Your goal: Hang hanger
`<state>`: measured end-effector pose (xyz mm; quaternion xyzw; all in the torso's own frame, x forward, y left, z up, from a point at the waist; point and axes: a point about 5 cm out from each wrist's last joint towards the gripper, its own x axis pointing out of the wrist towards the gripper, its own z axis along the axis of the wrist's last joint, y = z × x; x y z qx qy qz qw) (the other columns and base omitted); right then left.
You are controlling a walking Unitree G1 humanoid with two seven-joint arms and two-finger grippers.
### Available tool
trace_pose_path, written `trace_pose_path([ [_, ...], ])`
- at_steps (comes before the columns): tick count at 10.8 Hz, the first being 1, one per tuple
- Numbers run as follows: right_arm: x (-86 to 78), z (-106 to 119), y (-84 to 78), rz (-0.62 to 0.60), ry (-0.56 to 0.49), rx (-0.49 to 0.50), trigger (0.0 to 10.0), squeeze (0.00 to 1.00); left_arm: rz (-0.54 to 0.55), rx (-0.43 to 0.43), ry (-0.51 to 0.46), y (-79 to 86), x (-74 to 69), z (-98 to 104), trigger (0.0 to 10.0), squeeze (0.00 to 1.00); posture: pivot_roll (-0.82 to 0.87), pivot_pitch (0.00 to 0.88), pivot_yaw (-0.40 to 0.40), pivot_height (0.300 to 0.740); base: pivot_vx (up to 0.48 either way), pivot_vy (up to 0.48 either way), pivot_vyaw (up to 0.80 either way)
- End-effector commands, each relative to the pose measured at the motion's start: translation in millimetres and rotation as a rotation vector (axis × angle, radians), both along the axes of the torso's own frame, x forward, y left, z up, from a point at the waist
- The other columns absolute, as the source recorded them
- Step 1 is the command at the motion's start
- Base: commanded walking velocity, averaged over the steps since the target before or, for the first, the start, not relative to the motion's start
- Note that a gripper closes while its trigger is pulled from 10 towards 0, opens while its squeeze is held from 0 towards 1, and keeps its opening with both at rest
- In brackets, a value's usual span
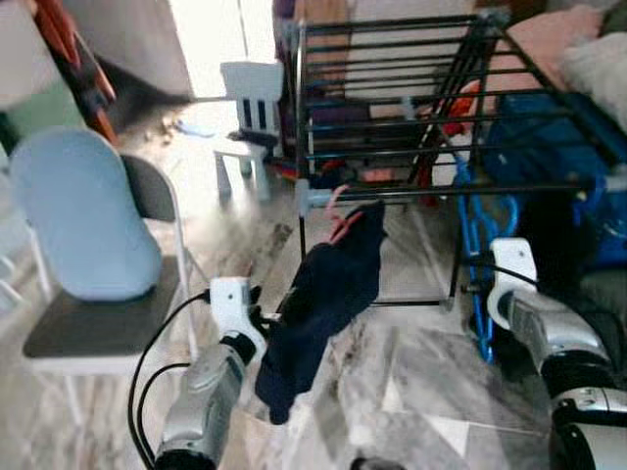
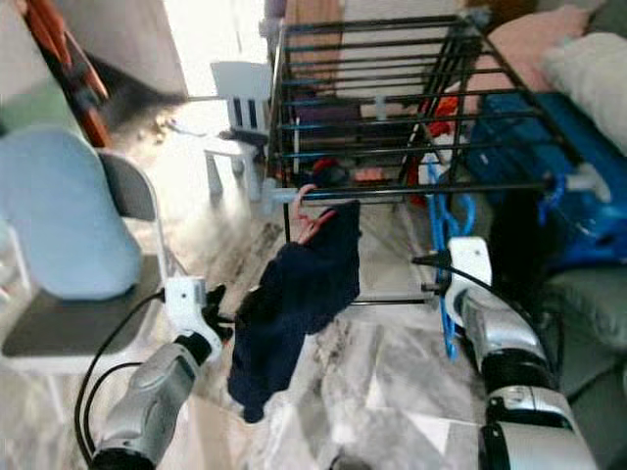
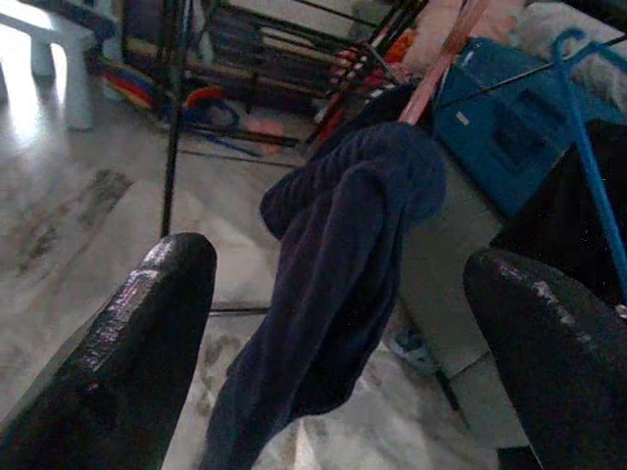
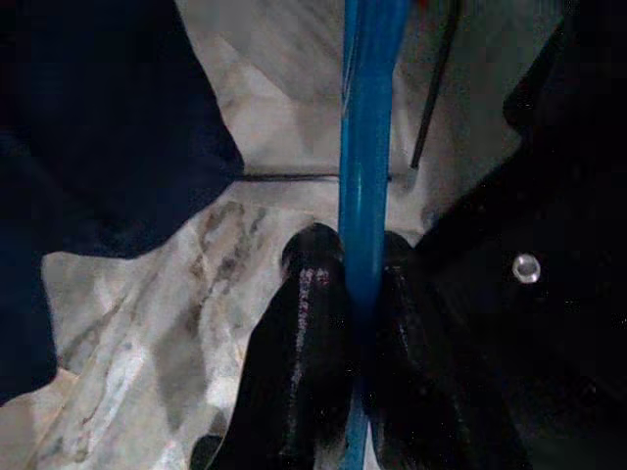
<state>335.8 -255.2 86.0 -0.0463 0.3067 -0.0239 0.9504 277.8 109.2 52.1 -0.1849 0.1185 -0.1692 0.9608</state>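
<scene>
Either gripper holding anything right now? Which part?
Right gripper is shut on the blue hanger, pinching its straight bar. Left gripper is open, holding nothing; the dark garment hangs between its fingers.

A drying rack (image 1: 411, 98) fills the upper centre of the frame. A garment (image 1: 323, 304) hangs from its front rail at centre. A chair (image 1: 98, 294) sits at left, a hanger (image 1: 480, 255) at right.
</scene>
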Motion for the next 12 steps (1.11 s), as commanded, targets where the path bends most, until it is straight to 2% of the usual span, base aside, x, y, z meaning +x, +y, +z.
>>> trace_pose_path([
  [1,5.2,11.9,1.6,0.037,-0.044,-0.019,10.0,0.00,0.005,0.008,0.000,1.2,2.3,0.9,10.0,0.00,-0.24,0.000,0.061,0.740,0.000,0.000,0.00],
  [6,13.7,25.2,9.3,0.147,-0.053,-0.015,10.0,0.00,-0.007,-0.019,-0.021,-0.4,-1.1,4.3,10.0,0.00,-0.23,0.000,0.056,0.740,0.000,0.000,0.00],
  [8,15.1,26.1,7.8,0.115,-0.066,-0.041,10.0,0.00,-0.001,-0.014,-0.019,1.5,-1.7,4.3,10.0,0.00,-0.22,0.000,0.061,0.740,0.000,0.000,0.00],
  [10,15.2,23.5,9.4,0.100,-0.046,-0.024,10.0,0.00,-0.006,-0.008,-0.012,3.4,-3.0,3.9,10.0,0.00,-0.22,0.000,0.061,0.740,0.000,0.000,0.00],
  [12,24.0,27.6,13.4,0.057,-0.022,0.054,10.0,0.00,-0.009,0.012,0.018,7.6,-9.8,0.2,10.0,0.00,-0.20,0.000,0.056,0.740,0.000,0.000,0.00],
])
